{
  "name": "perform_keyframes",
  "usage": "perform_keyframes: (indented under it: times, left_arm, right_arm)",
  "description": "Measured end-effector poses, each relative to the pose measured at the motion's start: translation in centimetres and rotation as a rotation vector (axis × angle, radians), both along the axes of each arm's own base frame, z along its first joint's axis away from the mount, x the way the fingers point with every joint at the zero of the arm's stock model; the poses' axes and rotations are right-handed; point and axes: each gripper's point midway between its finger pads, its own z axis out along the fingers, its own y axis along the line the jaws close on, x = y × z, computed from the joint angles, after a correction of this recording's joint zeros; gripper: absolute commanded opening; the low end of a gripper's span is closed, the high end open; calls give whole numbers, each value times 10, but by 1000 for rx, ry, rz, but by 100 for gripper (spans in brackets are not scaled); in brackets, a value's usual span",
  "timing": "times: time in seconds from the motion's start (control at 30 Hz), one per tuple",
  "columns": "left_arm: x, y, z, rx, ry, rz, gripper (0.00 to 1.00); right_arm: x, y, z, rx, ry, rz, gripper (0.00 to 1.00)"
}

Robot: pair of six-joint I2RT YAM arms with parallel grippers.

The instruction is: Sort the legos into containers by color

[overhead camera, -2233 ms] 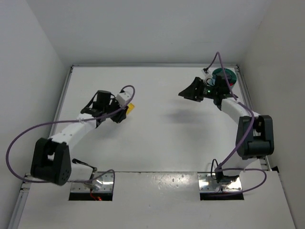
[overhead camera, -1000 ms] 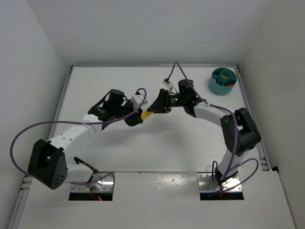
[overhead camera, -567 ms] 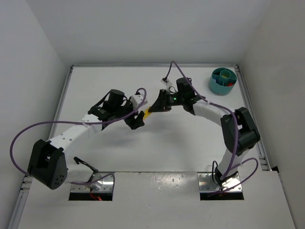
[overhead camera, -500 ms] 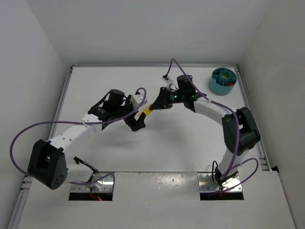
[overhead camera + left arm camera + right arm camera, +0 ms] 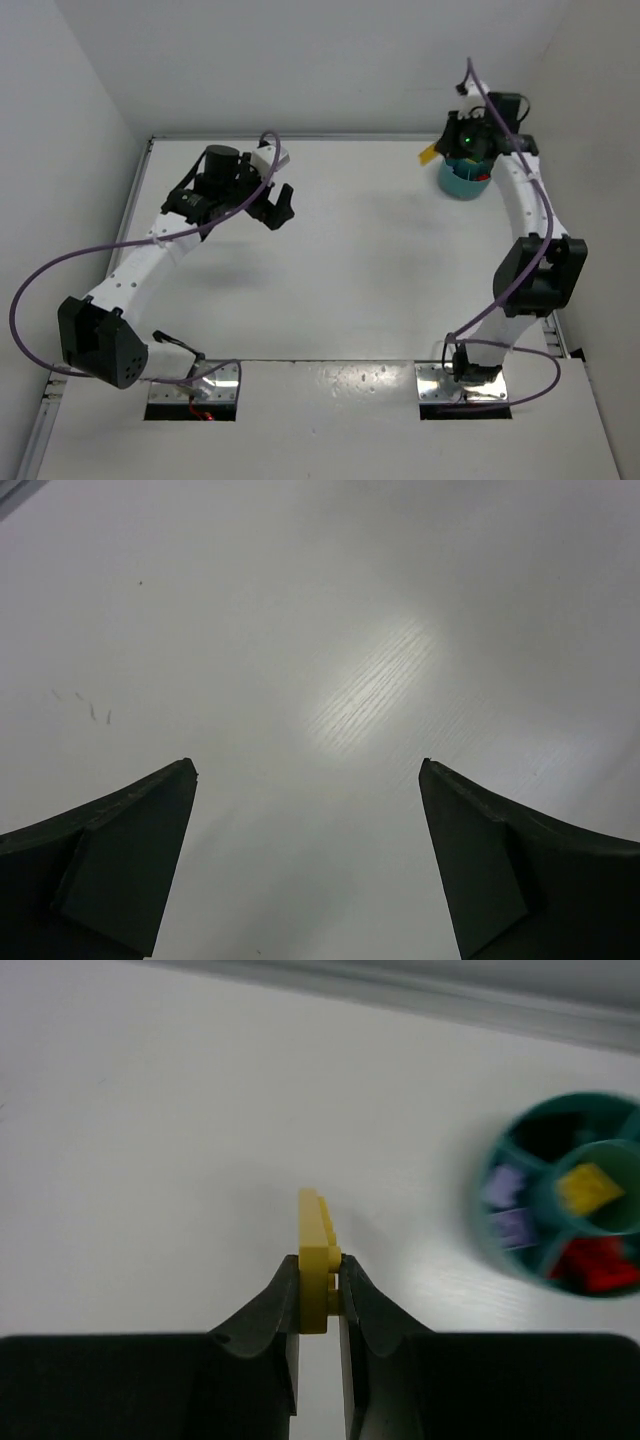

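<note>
Top view, white table [image 5: 350, 270]: flat and matt, closed in by white walls at left, right and far side.
Top view, left gripper [image 5: 278, 207]: over the left-centre of the table, dark fingers spread apart, nothing between them.
Top view, right gripper [image 5: 440, 153]: at the far right corner, pinched on a flat yellow plastic lego brick [image 5: 428, 155] that juts out to the left.
Top view, round teal plastic tub [image 5: 460, 186]: far right corner of the table, largely hidden under the right wrist; a speck of red visible inside. Held brick just left of its rim; height above the table not readable.
Left wrist view, left gripper [image 5: 307, 765]: two dark fingers [image 5: 110, 860] set wide apart – nothing held, only table [image 5: 330, 630] in the gap.
Left wrist view, table marks: a few faint scratches at left, a bright glare patch near centre.
Right wrist view, right gripper [image 5: 320, 1262]: fingers [image 5: 268, 1310] closed tight on the yellow brick [image 5: 316, 1228], gripped edge-on, its free end pointing away from the camera.
Right wrist view, tub [image 5: 505, 1255]: blurred, to the right of the brick and well apart from it, standing on the table.
Right wrist view, compartments: a yellow piece [image 5: 588, 1188] in the middle one, red pieces [image 5: 597, 1263] at lower right, pale purple pieces [image 5: 505, 1208] at left – upper compartment dark, contents not discernible.
</note>
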Motion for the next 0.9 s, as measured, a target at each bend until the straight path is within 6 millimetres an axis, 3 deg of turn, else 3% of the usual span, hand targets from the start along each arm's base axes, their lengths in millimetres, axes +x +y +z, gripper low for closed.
perform_keyframes:
  times: [0.17, 0.3, 0.43, 0.6, 0.9]
  left_arm:
    - [4, 14, -14, 6, 69, 54, 100]
    - [1, 20, -28, 11, 116, 72, 100]
    - [3, 25, -29, 7, 121, 88, 100]
    - [5, 29, -30, 7, 123, 100, 100]
    - [7, 30, -34, 7, 135, 109, 100]
  right_arm:
    - [53, -108, 57, -166, -81, -180, 0]
    - [69, -163, 59, -290, -54, -282, 0]
    - [90, -179, 48, -363, -36, -307, 0]
    - [86, -184, 13, -396, 63, -301, 0]
    - [90, -186, -26, -418, 137, -279, 0]
